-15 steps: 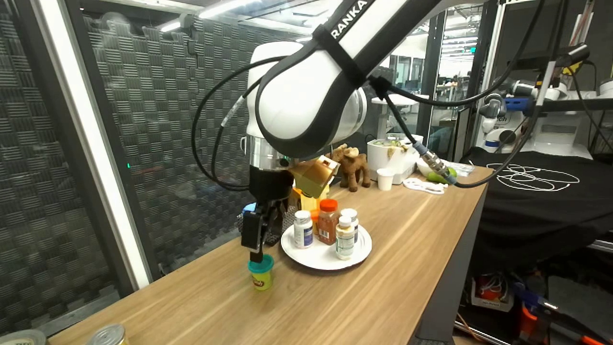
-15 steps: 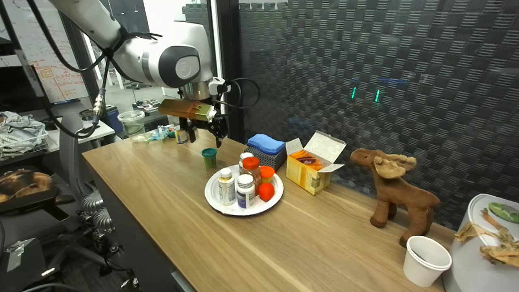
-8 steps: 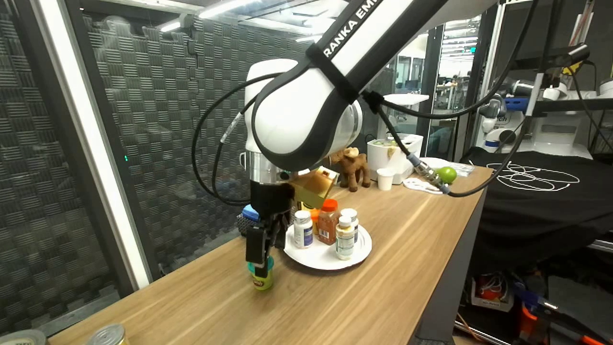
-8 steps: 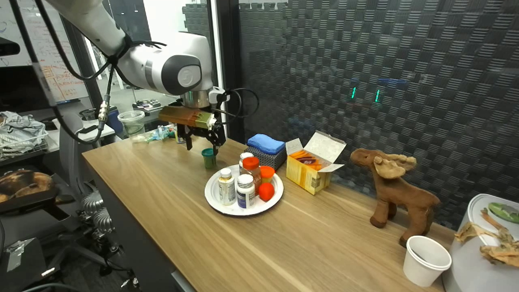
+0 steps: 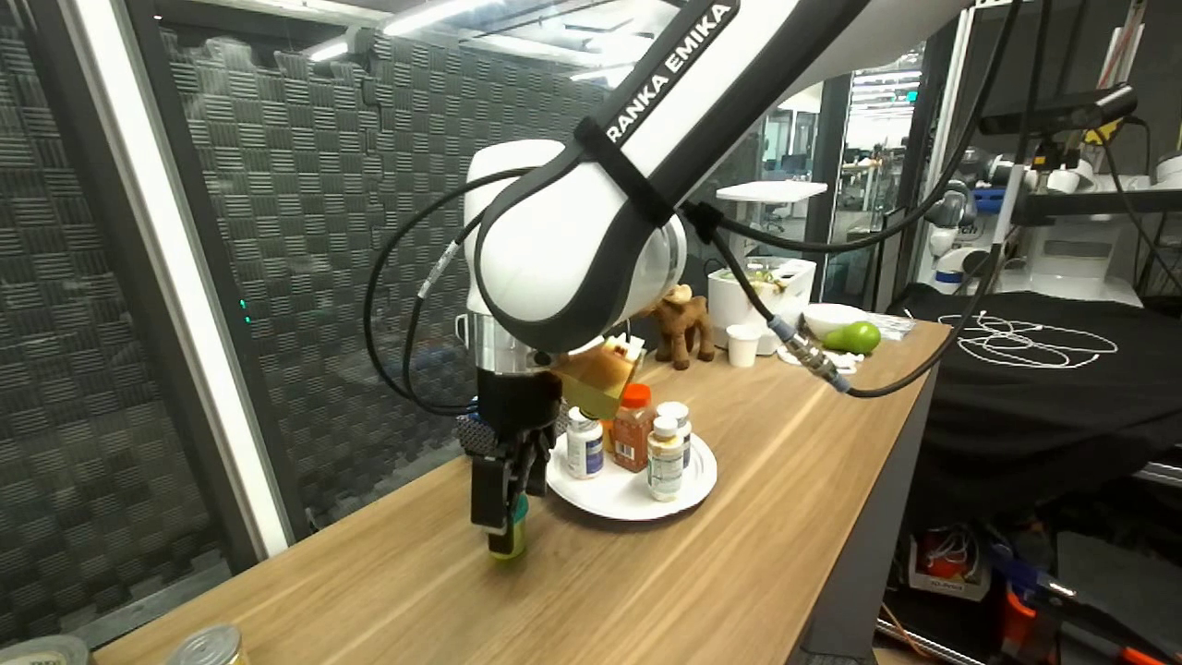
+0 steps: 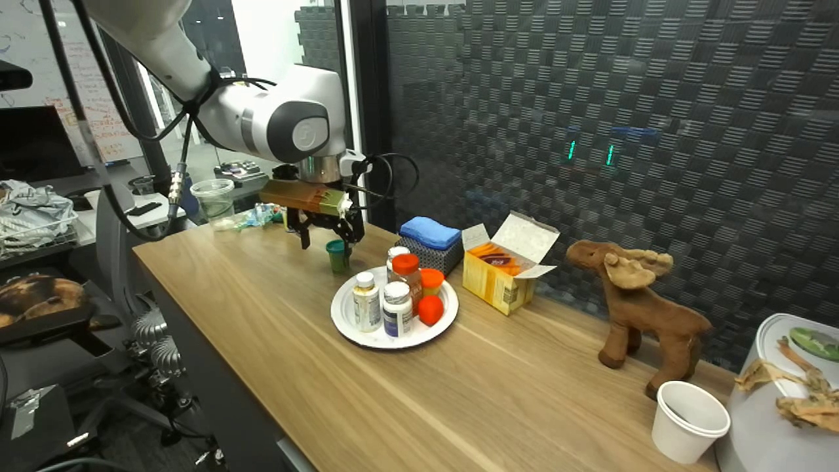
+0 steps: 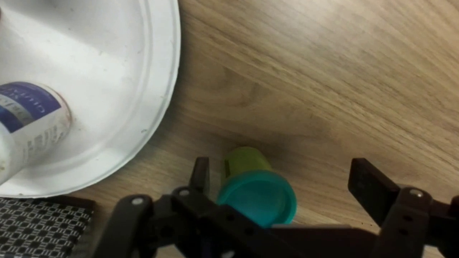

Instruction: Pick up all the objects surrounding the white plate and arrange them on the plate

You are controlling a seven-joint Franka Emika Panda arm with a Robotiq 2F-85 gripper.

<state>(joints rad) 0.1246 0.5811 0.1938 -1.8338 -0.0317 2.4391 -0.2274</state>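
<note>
Lower than a second ago, your arm (image 6: 226,122) has brought its jaws down to either side of the green tub (image 7: 247,160), smooth plastic under a round teal lid (image 7: 256,197). They stand spread wide, one jaw just beside the tub; you can't tell whether it touches. Your tub stands upright on the wood-grained tabletop (image 6: 524,380), near the round, rimmed white plate (image 7: 107,89). That plate carries white-capped bottles (image 6: 397,311), a clear red-capped bottle (image 5: 633,430) showing rust-brown contents, an orange-lidded tub (image 6: 432,280) and a smooth red piece (image 6: 430,310). Orange packets (image 6: 488,252) lie in the yellow cardboard box (image 6: 488,285); folded blue cloth (image 6: 429,231) tops a dark patterned box (image 6: 432,257). In an exterior view a jaw partly hides the green tub; a can (image 5: 208,644) is cut off.
</note>
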